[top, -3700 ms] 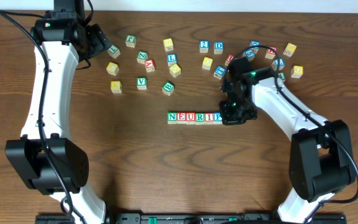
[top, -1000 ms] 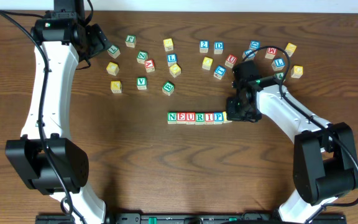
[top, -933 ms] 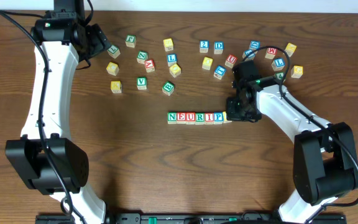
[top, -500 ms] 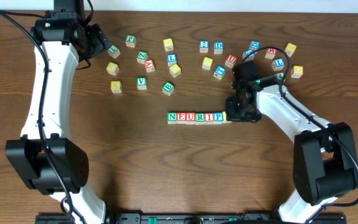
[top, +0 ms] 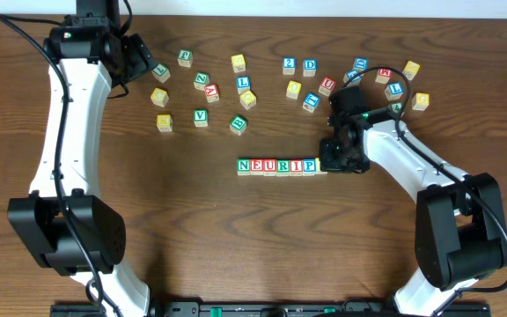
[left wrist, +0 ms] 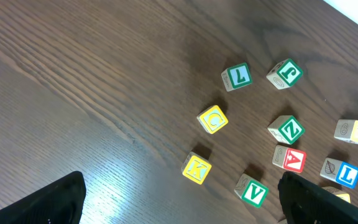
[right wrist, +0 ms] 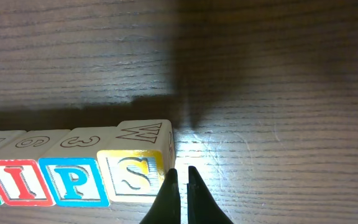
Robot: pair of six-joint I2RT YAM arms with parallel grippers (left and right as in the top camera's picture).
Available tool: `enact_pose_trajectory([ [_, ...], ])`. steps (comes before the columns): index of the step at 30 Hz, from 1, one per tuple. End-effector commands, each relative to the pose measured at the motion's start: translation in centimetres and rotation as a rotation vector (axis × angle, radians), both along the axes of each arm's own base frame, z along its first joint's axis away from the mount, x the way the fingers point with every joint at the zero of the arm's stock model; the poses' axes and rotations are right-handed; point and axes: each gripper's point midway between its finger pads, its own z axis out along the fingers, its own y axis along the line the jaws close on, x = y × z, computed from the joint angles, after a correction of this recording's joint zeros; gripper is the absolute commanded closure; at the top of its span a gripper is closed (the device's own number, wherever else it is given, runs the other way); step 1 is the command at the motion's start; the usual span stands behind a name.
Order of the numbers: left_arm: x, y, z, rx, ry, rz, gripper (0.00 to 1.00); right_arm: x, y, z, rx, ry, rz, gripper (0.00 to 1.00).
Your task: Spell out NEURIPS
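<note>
A row of light-wood letter cubes [top: 276,165] lies mid-table and reads N, E, U, R, I, P, S. The right wrist view shows its right end: red I [right wrist: 18,182], blue P [right wrist: 73,180] and a yellow S cube [right wrist: 132,174]. My right gripper [right wrist: 180,175] is shut and empty. Its tips rest on the table against the S cube's right side. From overhead, the right gripper [top: 333,162] hides most of the S cube. My left gripper [top: 136,58] hovers at the back left. It is open, with only table and loose cubes below it.
Loose cubes lie scattered at the back left [top: 201,81] and back right [top: 359,66]. The left wrist view shows a yellow K [left wrist: 196,168], green V [left wrist: 252,191], yellow C [left wrist: 213,119], green L [left wrist: 236,76], green Z [left wrist: 288,130] and red A [left wrist: 290,159].
Since the earliest frame my right gripper has shifted slightly right off the row's end, uncovering the P. Over the last second nothing has moved.
</note>
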Motion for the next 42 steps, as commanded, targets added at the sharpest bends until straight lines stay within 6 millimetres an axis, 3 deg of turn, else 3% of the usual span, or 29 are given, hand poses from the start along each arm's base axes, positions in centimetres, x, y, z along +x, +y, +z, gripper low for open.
enact_pose_trajectory([
  [1,-0.1,0.3,-0.5,0.013,0.015,0.002,0.02,-0.6,0.4,-0.4,0.008,0.022,0.002,0.99],
  [16,-0.1,0.3,-0.5,0.013,0.015,0.002,0.02,-0.3,0.0,-0.3,0.003,0.016,0.019,0.99],
  [24,-0.1,0.3,-0.5,0.013,0.015,0.002,0.02,2.0,-1.2,0.7,-0.001,-0.052,-0.021,0.99],
  [37,-0.1,0.3,-0.5,0.013,0.015,0.002,0.02,5.6,0.1,1.7,0.066,-0.197,-0.028,0.99],
  [42,-0.1,0.3,-0.5,0.013,0.015,0.002,0.02,5.8,0.7,1.9,0.099,-0.207,-0.024,0.99],
])
